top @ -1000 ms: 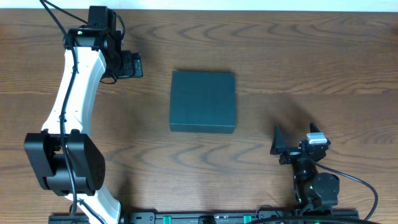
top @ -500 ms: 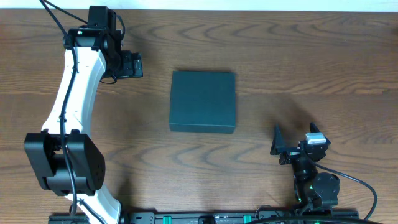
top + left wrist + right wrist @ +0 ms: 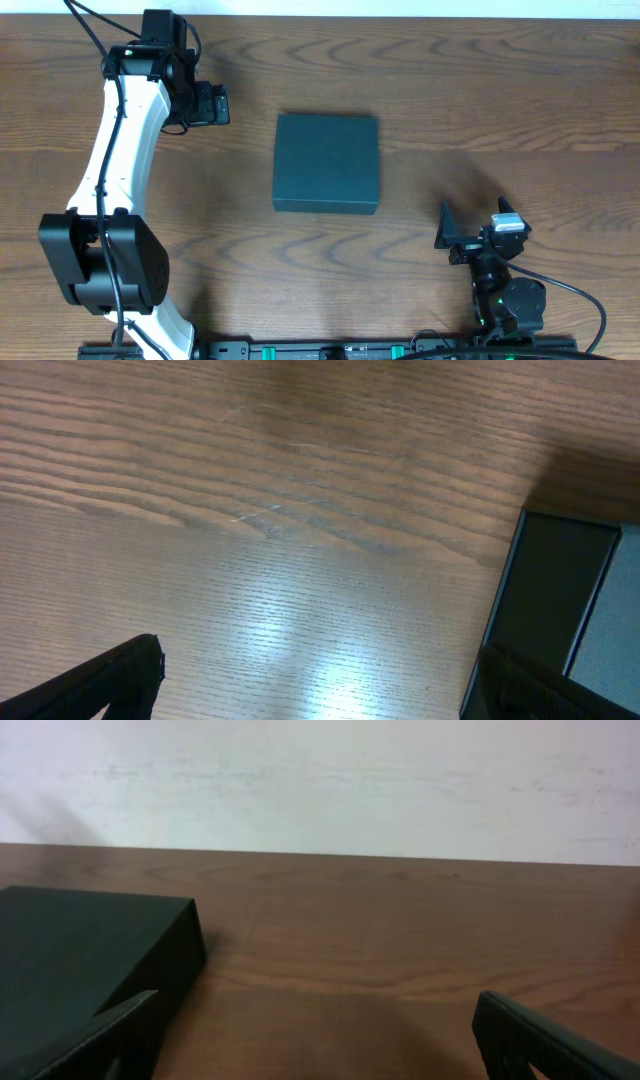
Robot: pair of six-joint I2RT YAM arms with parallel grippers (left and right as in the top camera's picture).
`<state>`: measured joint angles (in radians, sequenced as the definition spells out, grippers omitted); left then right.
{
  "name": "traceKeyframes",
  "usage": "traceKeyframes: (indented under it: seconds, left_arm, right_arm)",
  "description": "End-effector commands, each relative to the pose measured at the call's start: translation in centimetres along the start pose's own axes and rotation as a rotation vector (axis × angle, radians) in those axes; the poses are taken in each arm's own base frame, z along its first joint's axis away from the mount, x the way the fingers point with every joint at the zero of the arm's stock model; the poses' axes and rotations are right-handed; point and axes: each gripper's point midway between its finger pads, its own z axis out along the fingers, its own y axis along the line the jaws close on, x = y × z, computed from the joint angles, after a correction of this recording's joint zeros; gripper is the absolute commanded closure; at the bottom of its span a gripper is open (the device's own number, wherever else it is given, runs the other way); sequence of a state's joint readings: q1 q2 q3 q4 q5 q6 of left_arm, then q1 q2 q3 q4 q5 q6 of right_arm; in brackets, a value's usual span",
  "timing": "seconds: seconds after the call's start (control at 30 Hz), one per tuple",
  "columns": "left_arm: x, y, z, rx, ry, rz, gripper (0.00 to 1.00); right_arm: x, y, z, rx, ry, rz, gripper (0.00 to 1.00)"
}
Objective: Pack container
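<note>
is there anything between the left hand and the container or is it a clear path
Nothing visible. Only wooden table lies between the open left hand and the closed container; the left wrist view shows the same.

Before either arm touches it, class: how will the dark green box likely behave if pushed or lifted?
The box lies flat, low and closed, so it should probably slide on the table rather than tip or roll. Its straight edges and crisp corners suggest stiff walls that hold their shape. Its weight cannot be judged from here.
</note>
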<state>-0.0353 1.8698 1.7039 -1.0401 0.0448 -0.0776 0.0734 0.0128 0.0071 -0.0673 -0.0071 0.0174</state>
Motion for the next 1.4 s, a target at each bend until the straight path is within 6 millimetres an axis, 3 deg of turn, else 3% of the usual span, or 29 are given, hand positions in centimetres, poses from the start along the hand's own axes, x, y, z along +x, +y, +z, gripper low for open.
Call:
traceKeyframes:
  seconds: [0.0, 0.43, 0.6, 0.67, 0.8, 0.93, 0.97, 1.17, 1.27, 1.37]
  left_arm:
    - [0.0, 0.3, -0.5, -0.011, -0.010, 0.003, 0.01]
    - [0.0, 0.3, -0.5, -0.012, -0.009, 0.003, 0.02]
    - [-1.4, 0.9, -3.4, -0.042, -0.121, 0.025, 0.01]
    - [-2.4, 1.5, -5.5, -0.062, -0.207, 0.015, 0.01]
    - [-3.9, 2.4, -12.6, -0.056, -0.428, -0.016, 0.02]
    - [-5.5, 3.8, -21.3, -0.041, -0.730, -0.065, 0.02]
    - [-5.7, 4.2, -24.4, -0.037, -0.831, -0.077, 0.01]
    - [-2.5, 5.9, -35.5, -0.051, -1.142, -0.130, 0.01]
    - [-0.3, 5.9, -38.3, -0.042, -1.221, -0.133, 0.02]
    - [1.8, 6.0, -38.9, -0.040, -1.246, -0.134, 0.02]
  right_arm:
    - [0.0, 0.1, 0.0, -0.005, -0.001, -0.011, 0.01]
    - [0.0, 0.1, 0.0, -0.005, -0.001, -0.011, 0.01]
    - [0.0, 0.1, 0.0, -0.005, -0.001, -0.011, 0.01]
    - [0.0, 0.1, 0.0, -0.005, -0.001, -0.011, 0.01]
    - [0.0, 0.1, 0.0, -0.005, -0.001, -0.011, 0.01]
    - [0.0, 0.1, 0.0, -0.005, -0.001, -0.011, 0.01]
    - [0.0, 0.1, 0.0, -0.005, -0.001, -0.011, 0.01]
    - [0.0, 0.1, 0.0, -0.005, -0.001, -0.011, 0.01]
    - [0.0, 0.1, 0.0, -0.005, -0.001, -0.011, 0.01]
    - [0.0, 0.1, 0.0, -0.006, -0.001, -0.011, 0.01]
